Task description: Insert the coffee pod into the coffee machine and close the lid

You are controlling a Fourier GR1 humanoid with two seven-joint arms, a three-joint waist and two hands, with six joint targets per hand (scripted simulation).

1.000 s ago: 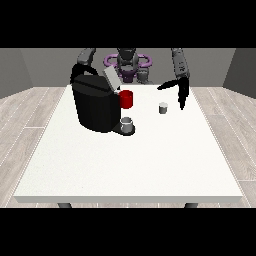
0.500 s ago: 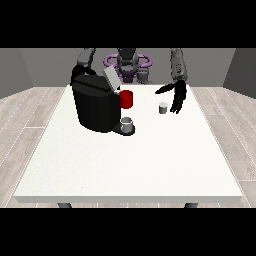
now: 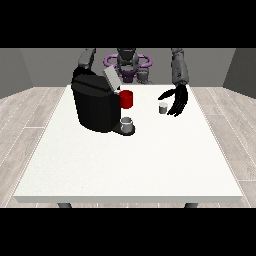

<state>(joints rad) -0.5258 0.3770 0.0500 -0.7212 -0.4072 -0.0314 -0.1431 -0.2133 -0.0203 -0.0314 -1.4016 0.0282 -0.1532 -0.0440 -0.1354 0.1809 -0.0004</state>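
A small grey coffee pod point(image 3: 163, 108) stands upright on the white table point(image 3: 130, 160), right of the machine. The black coffee machine point(image 3: 95, 102) sits at the table's back left with its grey lid point(image 3: 111, 78) tilted up and a red part point(image 3: 126, 99) at its front. A grey cup point(image 3: 127, 123) rests on its drip tray. The hand at the view's right point(image 3: 177, 101) hangs just right of the pod, fingers spread and relaxed, thumb reaching toward the pod, holding nothing. The other arm point(image 3: 86, 60) goes down behind the machine; its hand is hidden.
The robot's torso point(image 3: 128, 62) with a purple ring stands behind the table's far edge. White tabletop stretches from the machine and pod to the near edge. Wooden floor surrounds the table.
The hand at the view's right has dropped lower and come closer to the pod. The pod, machine and lid have not moved.
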